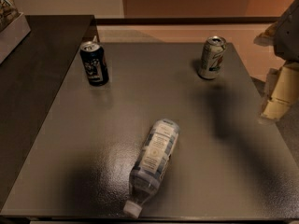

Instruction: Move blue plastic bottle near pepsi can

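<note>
The blue plastic bottle (153, 161) lies on its side on the grey table (93, 134), front centre, with its white cap pointing toward the front edge. The pepsi can (95, 63), dark navy with a silver top, stands upright at the back left of the table. My gripper (276, 99) hangs at the right edge of the view, above the table's right side, well away from both the bottle and the can. It holds nothing that I can see.
A pale greenish-white can (212, 57) stands upright at the back right of the table. A dark counter (37, 64) adjoins the table on the left, with a box (11, 27) at its far corner. A wall lies behind.
</note>
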`<state>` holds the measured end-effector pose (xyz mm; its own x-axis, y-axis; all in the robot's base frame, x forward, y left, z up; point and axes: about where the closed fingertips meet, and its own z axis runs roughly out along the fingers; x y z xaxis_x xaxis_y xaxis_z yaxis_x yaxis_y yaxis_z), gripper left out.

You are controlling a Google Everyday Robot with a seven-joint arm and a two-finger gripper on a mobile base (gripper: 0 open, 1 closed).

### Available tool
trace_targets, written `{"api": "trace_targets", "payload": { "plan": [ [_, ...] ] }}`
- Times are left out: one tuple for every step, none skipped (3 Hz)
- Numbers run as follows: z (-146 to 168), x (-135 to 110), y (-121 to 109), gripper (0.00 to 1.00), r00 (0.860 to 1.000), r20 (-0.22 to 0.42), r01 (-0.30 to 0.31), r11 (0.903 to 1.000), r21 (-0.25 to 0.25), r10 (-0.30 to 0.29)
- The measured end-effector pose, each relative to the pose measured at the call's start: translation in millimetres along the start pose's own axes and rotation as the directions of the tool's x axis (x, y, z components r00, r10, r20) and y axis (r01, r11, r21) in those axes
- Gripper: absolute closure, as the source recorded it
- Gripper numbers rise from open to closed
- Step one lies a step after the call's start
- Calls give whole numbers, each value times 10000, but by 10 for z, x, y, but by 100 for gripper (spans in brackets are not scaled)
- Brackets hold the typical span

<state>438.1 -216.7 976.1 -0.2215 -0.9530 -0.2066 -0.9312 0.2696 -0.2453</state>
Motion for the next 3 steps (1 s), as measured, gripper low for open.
{"api": "trace_targets", "payload": {
  "plan": [
    [0,0,0,0,10000,0,0,10000,0,0],
    [14,-80,-2,0,9990,123,438,9989,-173,-436],
    [63,-308,64,0,9850,511,1667,9852,-387,-1647]
  ]
}}
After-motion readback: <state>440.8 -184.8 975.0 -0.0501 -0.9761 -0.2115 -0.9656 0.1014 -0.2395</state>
